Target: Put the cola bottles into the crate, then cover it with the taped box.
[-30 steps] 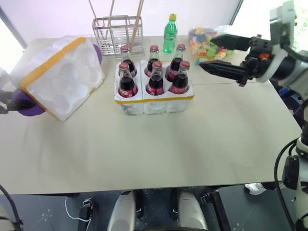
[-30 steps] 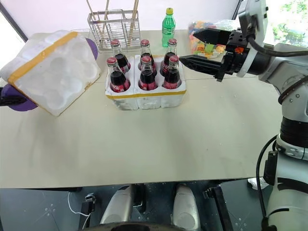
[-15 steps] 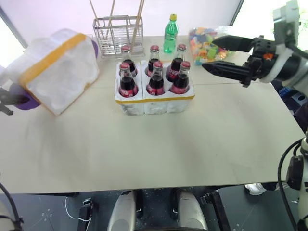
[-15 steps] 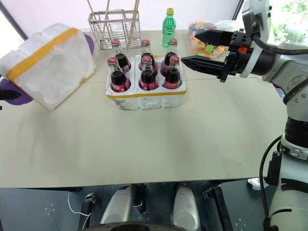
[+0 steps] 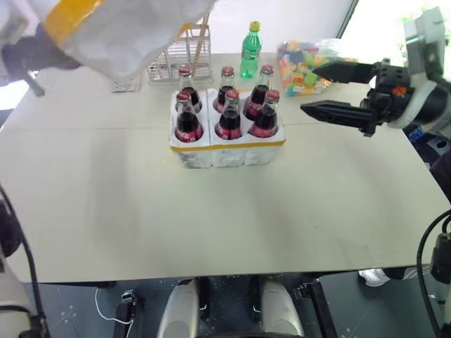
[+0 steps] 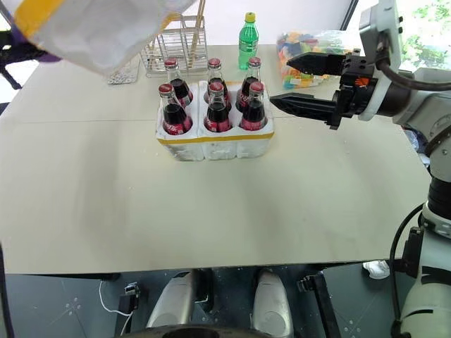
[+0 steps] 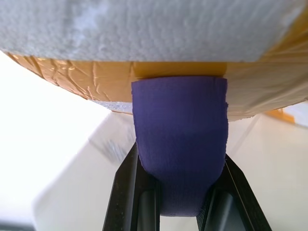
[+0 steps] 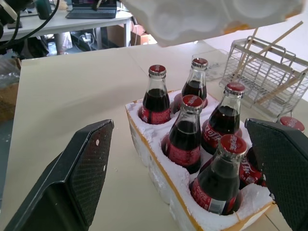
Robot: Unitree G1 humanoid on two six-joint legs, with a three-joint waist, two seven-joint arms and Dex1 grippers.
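Several cola bottles (image 5: 229, 116) with red caps stand upright in the wells of the low white crate (image 5: 225, 149), mid-table. The taped box (image 5: 120, 28), white foam with a wide yellow band, hangs tilted in the air up and to the left of the crate. My left gripper (image 5: 49, 55) is shut on a purple patch (image 7: 179, 144) on the box's side. My right gripper (image 5: 310, 88) hovers just right of the crate at about cap height. It is open and points at the bottles with nothing in it.
Behind the crate stand a wire rack (image 5: 173, 60) with wooden sticks and a green bottle (image 5: 249, 49) with a yellow cap. A bag of colourful blocks (image 5: 299, 60) lies at the back right. The tan table (image 5: 211, 211) stretches bare in front.
The left gripper has raised the taped box off the table, up and to the right toward the crate. The right gripper has stayed in place.
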